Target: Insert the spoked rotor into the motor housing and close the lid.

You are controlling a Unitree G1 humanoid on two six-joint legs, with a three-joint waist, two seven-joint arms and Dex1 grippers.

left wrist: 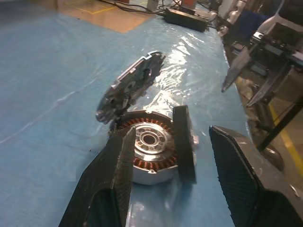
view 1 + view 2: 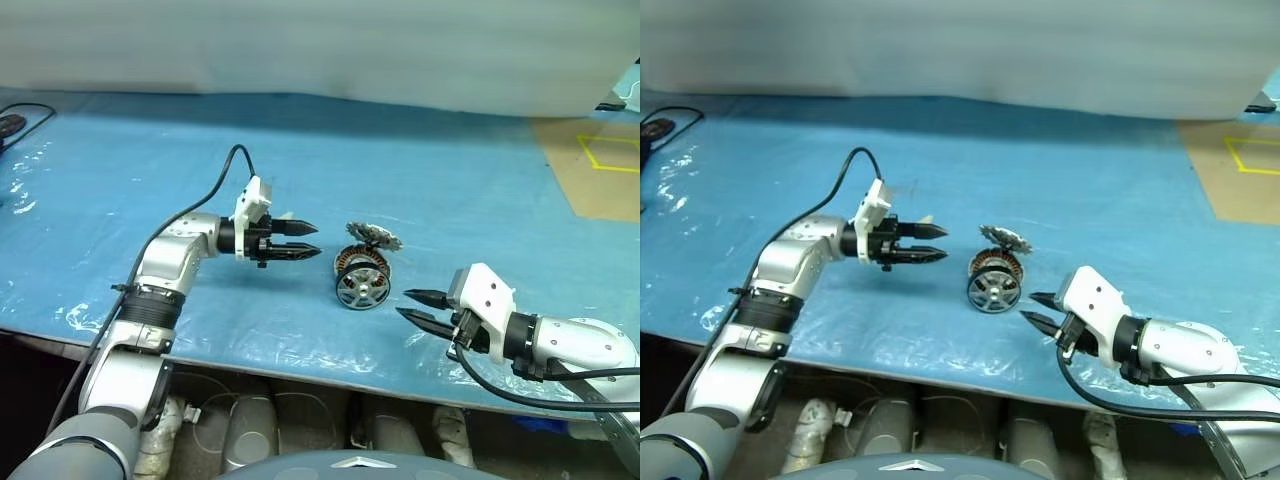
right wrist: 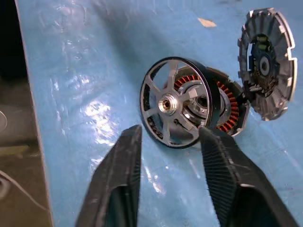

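Head views: left tool (image 2: pixel 308 240) released, fingers parted, level, aimed at the motor housing (image 2: pixel 360 262) from just beside; right tool (image 2: pixel 420 307) released, empty, near on the opposite side. I judge both stand clear so the parts rest free on the blue surface (image 2: pixel 450 190).

Left wrist view: housing lies with open mouth up, copper windings showing; lid (image 1: pixel 130 85) raised on its hinge, tilted back.

Right wrist view: spoked rotor (image 3: pixel 177 108) stands on its rim, leaning against the housing, not seated; its axle runs roughly level, hub facing my right tool.
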